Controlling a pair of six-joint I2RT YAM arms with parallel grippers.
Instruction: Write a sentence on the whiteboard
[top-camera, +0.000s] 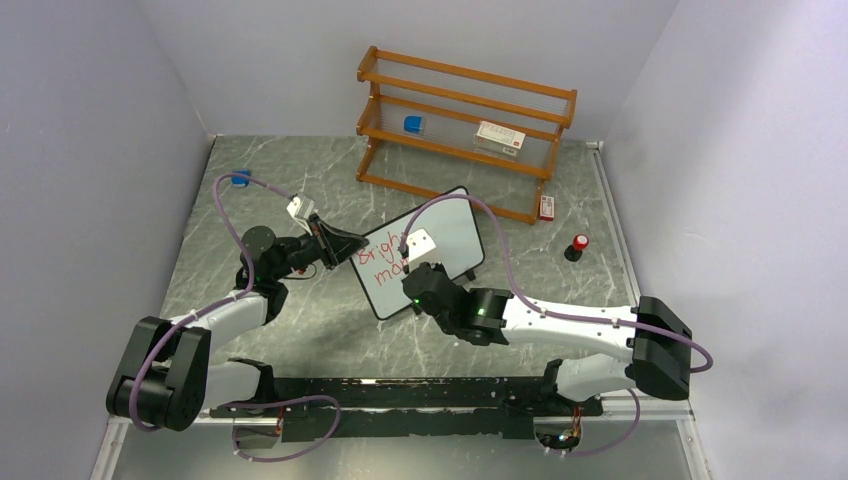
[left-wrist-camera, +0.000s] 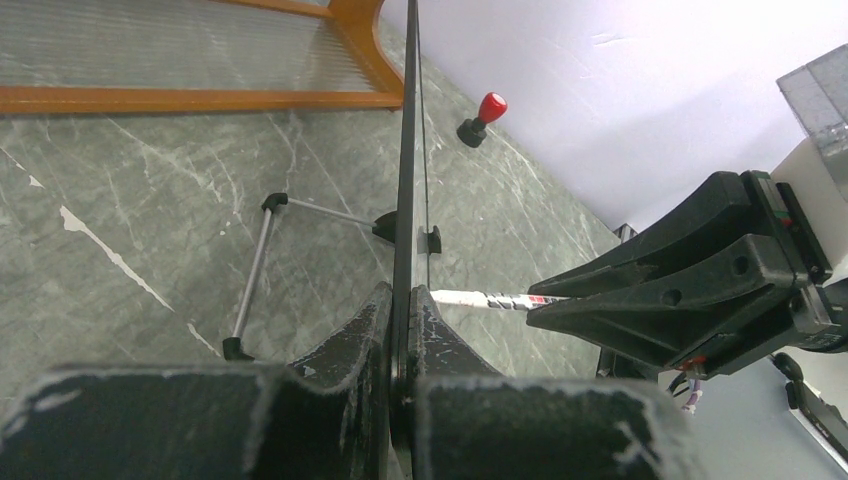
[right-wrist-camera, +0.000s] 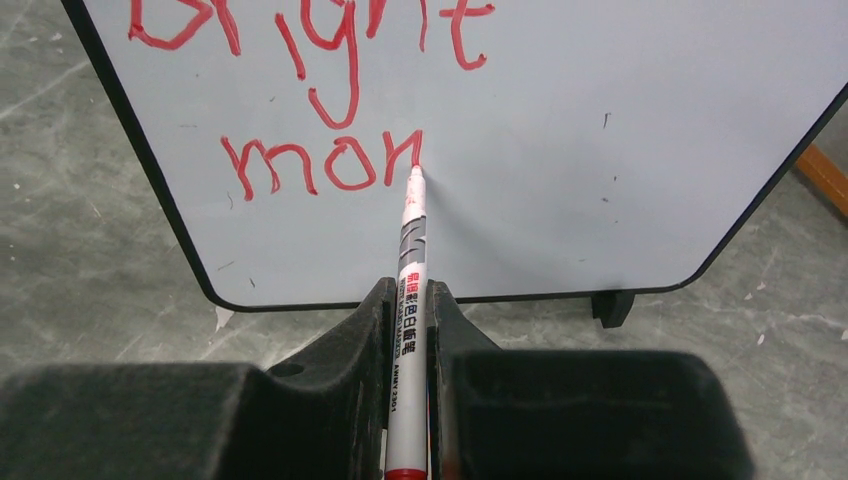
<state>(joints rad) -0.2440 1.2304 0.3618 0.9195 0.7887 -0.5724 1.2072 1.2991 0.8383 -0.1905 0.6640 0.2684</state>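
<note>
The whiteboard (top-camera: 445, 232) stands tilted mid-table, with "Bright" and below it "mon" written in red. My left gripper (top-camera: 352, 248) is shut on the board's left edge. In the left wrist view the board (left-wrist-camera: 408, 150) is seen edge-on, pinched between the fingers of the left gripper (left-wrist-camera: 408, 300). My right gripper (top-camera: 415, 275) is shut on a white marker (right-wrist-camera: 410, 300) with red ink. The marker's tip touches the whiteboard (right-wrist-camera: 600, 120) at the end of the "n" in "mon". The marker (left-wrist-camera: 480, 299) also shows from the side, reaching the board.
A wooden shelf (top-camera: 460, 130) stands behind the board with a blue item (top-camera: 413, 124) and a white box (top-camera: 499, 137) on it. A red-topped cap (top-camera: 578, 246) and a small box (top-camera: 546, 207) lie to the right. A blue object (top-camera: 240, 178) sits far left. The board's wire stand (left-wrist-camera: 255, 270) rests behind it.
</note>
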